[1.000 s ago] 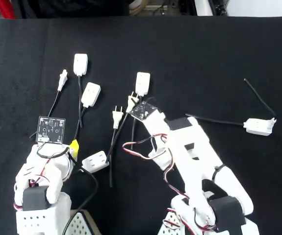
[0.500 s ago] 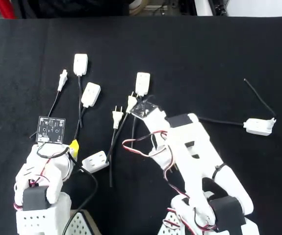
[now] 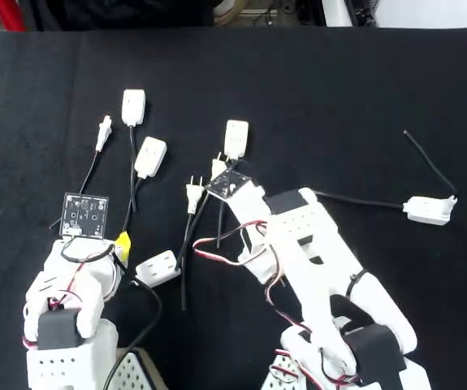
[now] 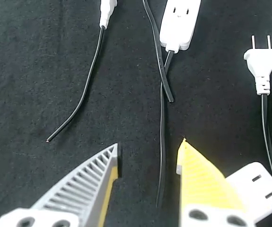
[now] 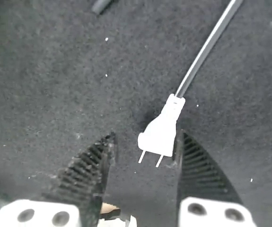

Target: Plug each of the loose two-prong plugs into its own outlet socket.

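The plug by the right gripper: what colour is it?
The plug is white; see right wrist view.

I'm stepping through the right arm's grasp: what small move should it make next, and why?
Probably close the fingers, perhaps after lowering slightly. The right gripper is open, and a white two-prong plug lies on the black cloth between its fingers, close beside one of them, not yet gripped.

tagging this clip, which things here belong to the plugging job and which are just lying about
Job: left plug, middle plug, right plug, five sockets, their cords.
Lying about: red object, background clutter.
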{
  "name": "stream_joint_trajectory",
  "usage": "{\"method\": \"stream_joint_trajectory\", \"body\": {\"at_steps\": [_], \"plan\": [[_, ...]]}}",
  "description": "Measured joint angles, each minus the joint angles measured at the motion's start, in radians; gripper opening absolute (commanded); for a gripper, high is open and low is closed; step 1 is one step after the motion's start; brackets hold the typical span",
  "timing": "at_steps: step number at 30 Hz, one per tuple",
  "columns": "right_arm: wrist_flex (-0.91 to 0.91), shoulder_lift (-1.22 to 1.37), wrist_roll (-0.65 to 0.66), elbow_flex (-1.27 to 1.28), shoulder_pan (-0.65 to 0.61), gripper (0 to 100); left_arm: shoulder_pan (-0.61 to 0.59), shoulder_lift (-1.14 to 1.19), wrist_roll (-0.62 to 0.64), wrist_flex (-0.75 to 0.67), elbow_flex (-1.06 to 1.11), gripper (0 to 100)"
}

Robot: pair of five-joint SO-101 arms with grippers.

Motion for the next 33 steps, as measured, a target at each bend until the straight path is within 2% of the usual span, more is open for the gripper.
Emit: {"method": "stream_joint_trajectory", "body": {"at_steps": [8, 20, 24, 33], "plan": [[-0.002, 0.032, 0.000, 0.000, -0.002, 15.8, 0.000, 0.000, 0.000, 0.000, 0.000, 21], [-0.066, 0.163, 0.000, -0.018, 0.061, 15.8, 0.000, -0.002, 0.000, 0.000, 0.005, 21], [-0.098, 0.192, 0.051, 0.008, 0.117, 15.8, 0.000, -0.002, 0.000, 0.000, 0.005, 21], [-0.133, 0.189, 0.060, 0.029, 0.129, 14.8, 0.000, -0.002, 0.000, 0.000, 0.005, 21]]}}
